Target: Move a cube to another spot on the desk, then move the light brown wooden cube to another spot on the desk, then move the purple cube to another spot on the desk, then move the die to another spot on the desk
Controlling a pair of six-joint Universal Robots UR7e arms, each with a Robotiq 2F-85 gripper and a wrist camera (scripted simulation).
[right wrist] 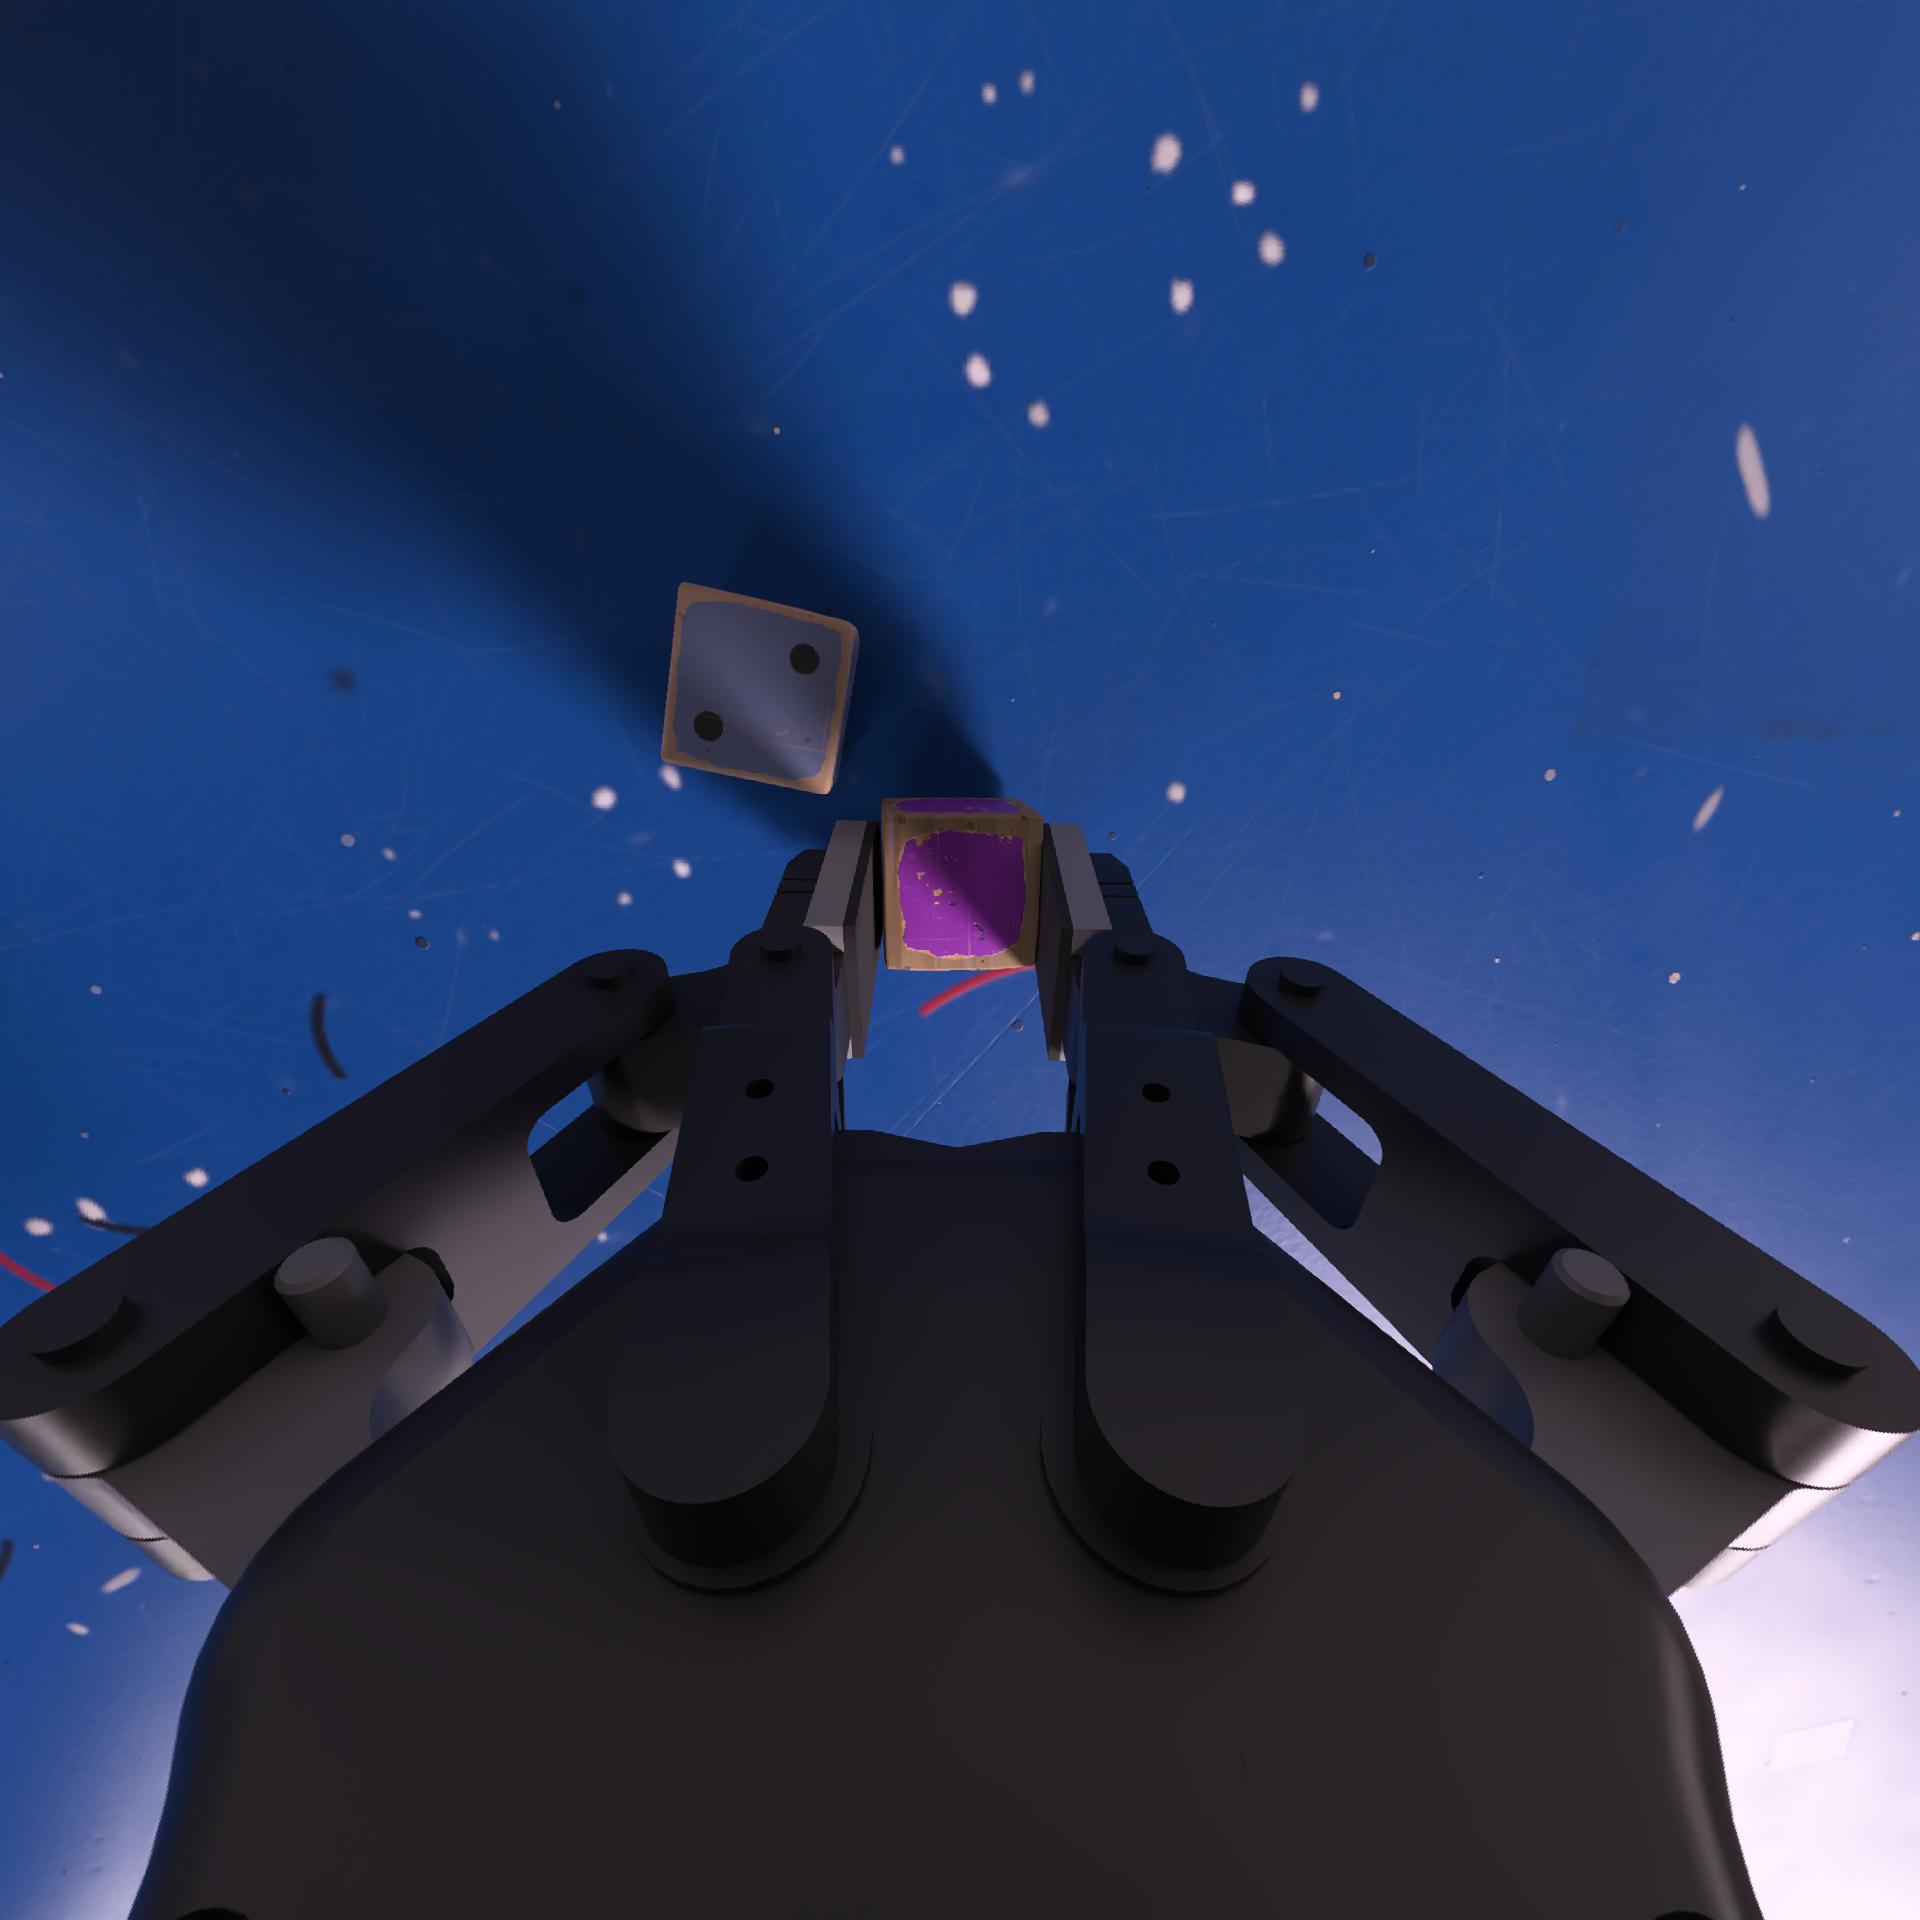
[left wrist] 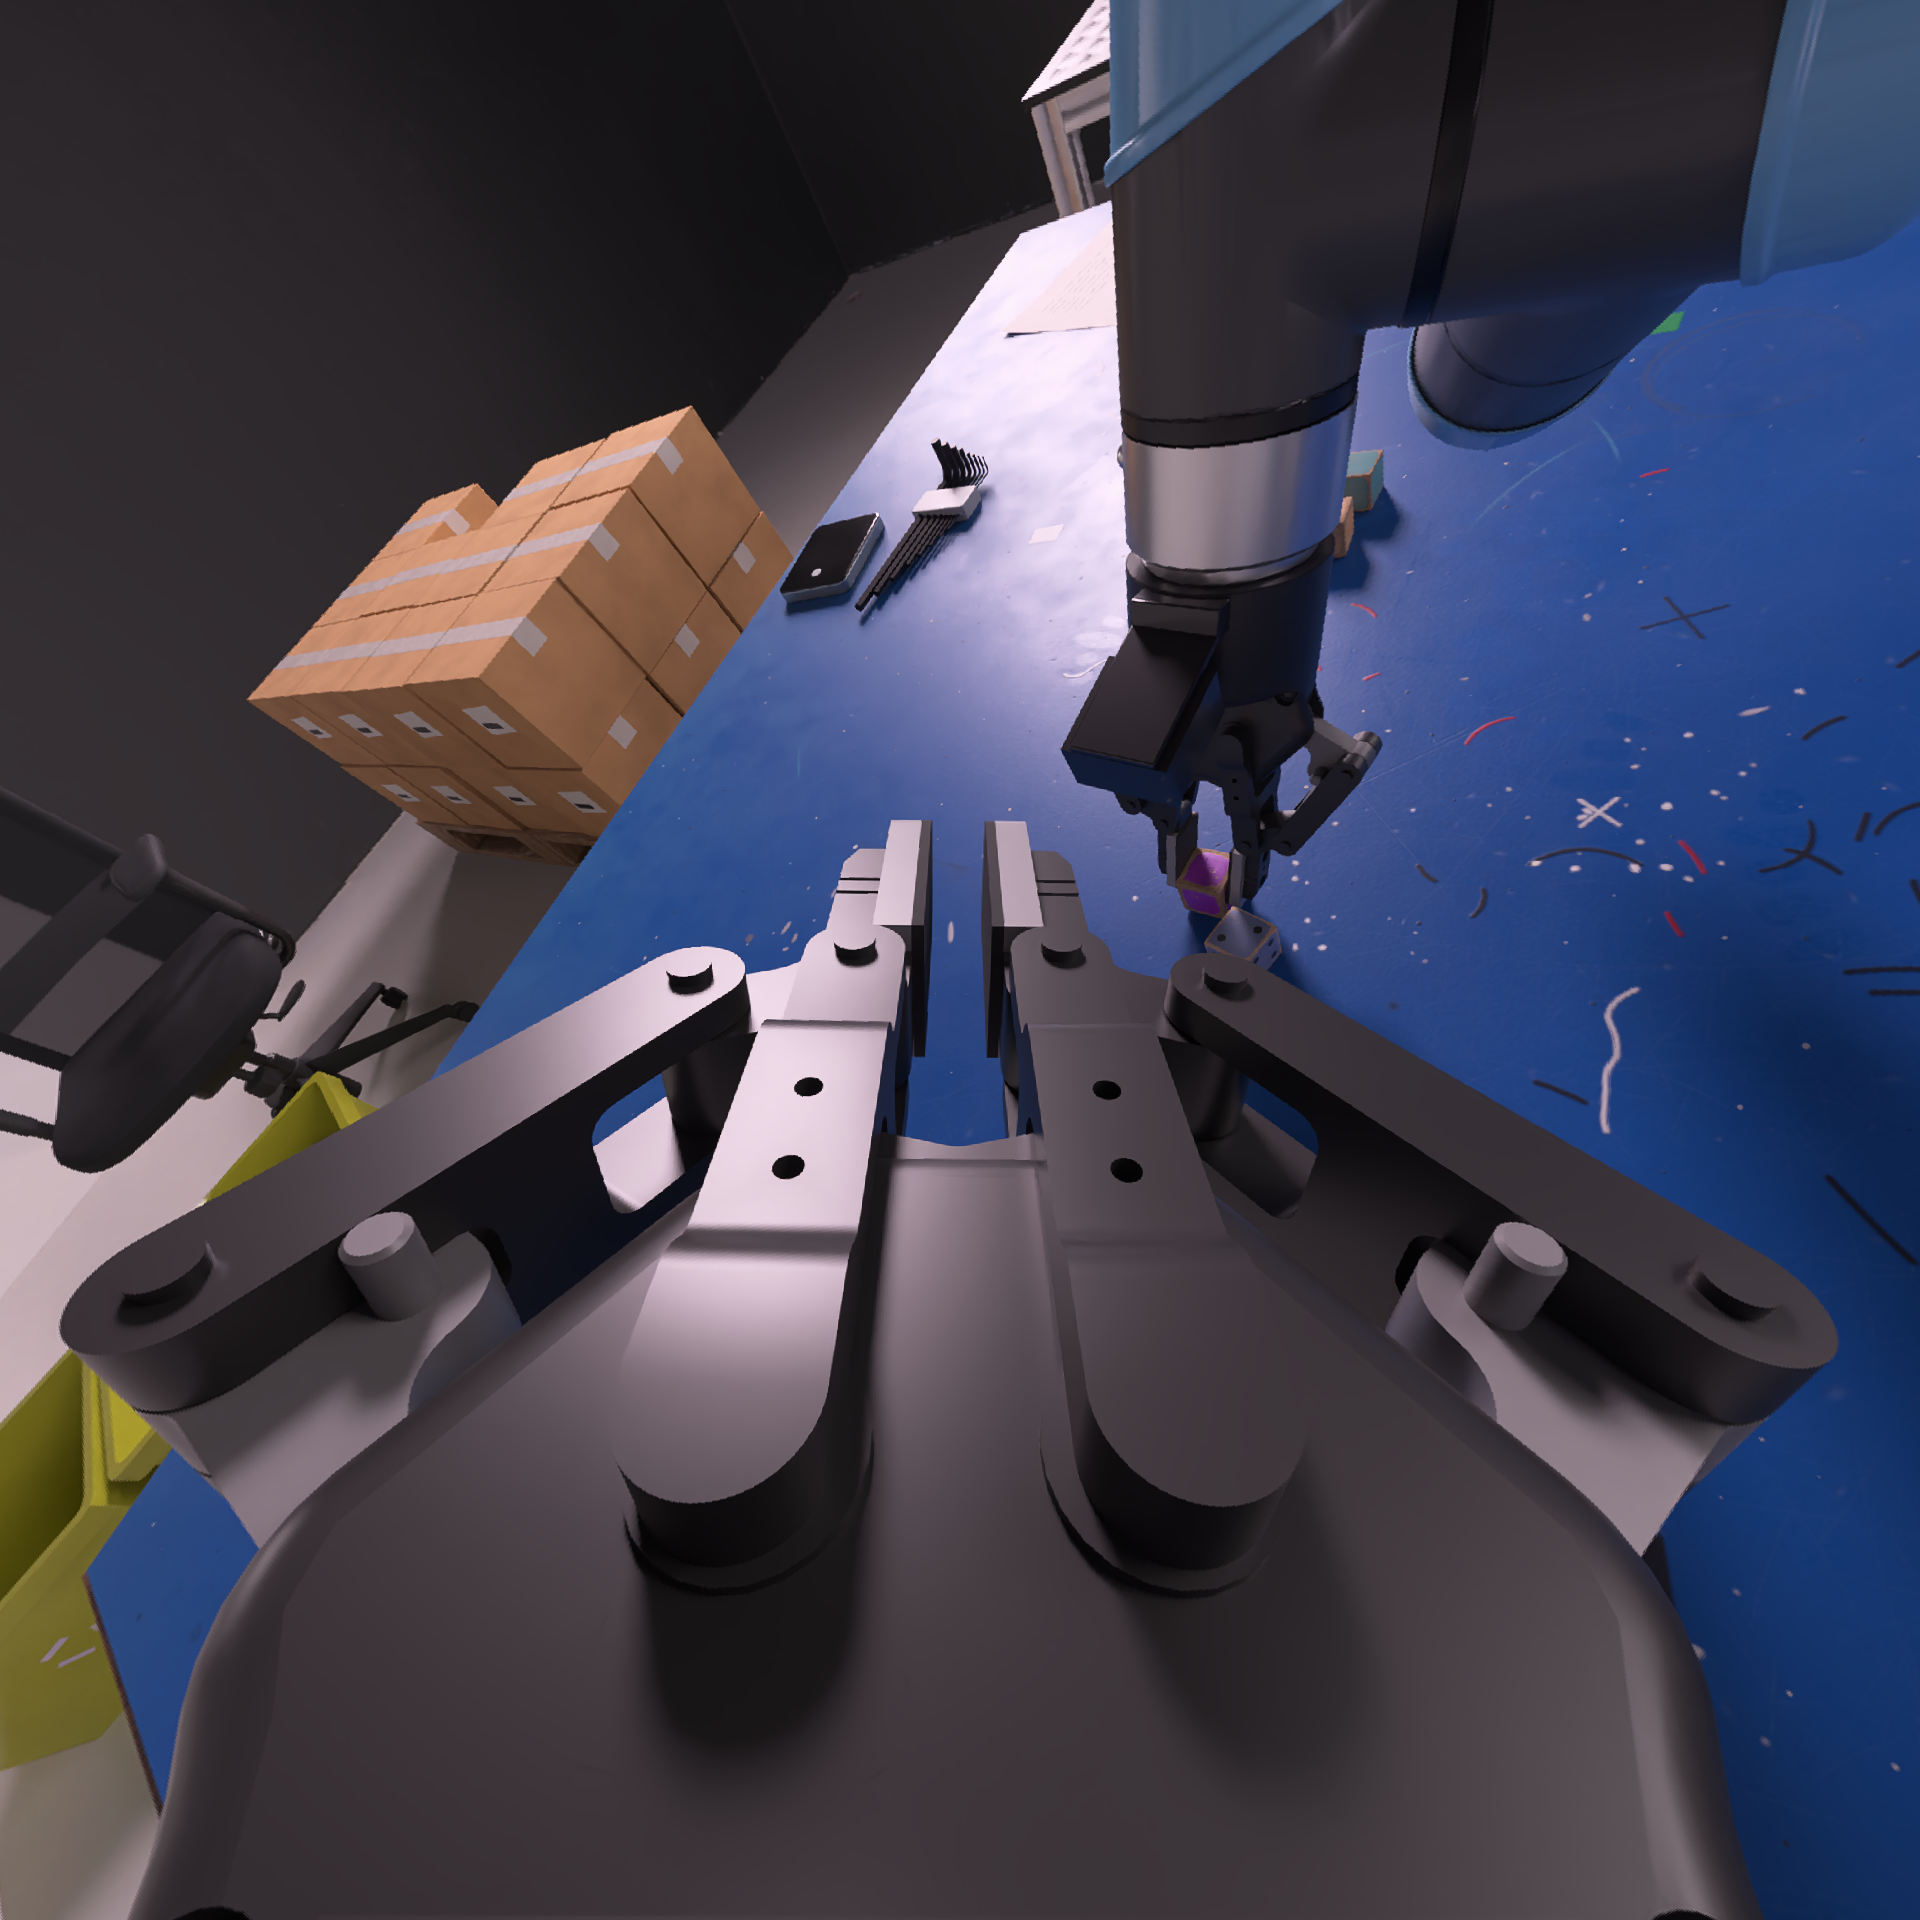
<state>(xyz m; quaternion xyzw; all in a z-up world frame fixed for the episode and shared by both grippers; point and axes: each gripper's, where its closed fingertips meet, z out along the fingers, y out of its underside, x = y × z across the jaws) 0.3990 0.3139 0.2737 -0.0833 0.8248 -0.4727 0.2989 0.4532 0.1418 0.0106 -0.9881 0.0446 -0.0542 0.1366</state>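
Note:
My right gripper (right wrist: 961, 894) is shut on the purple cube (right wrist: 961, 883), a worn wooden cube with purple faces, held between the fingertips close to the blue desk (right wrist: 1351, 623). The die (right wrist: 758, 686) lies on the desk just ahead and to the left of it, two pips up. In the left wrist view the right gripper (left wrist: 1216, 883) holds the purple cube (left wrist: 1203, 878) right beside the die (left wrist: 1244, 935). My left gripper (left wrist: 956, 883) is empty, its fingers nearly together, above the desk left of them. A teal cube (left wrist: 1366, 476) and a light brown cube (left wrist: 1347, 525) show behind the right arm.
A black flat device (left wrist: 831, 556) and a hex key set (left wrist: 925, 530) lie near the desk's left edge, with a paper sheet (left wrist: 1070, 281) farther back. Stacked cardboard boxes (left wrist: 540, 623), an office chair (left wrist: 156, 1018) and a yellow bin (left wrist: 62, 1507) stand off the desk.

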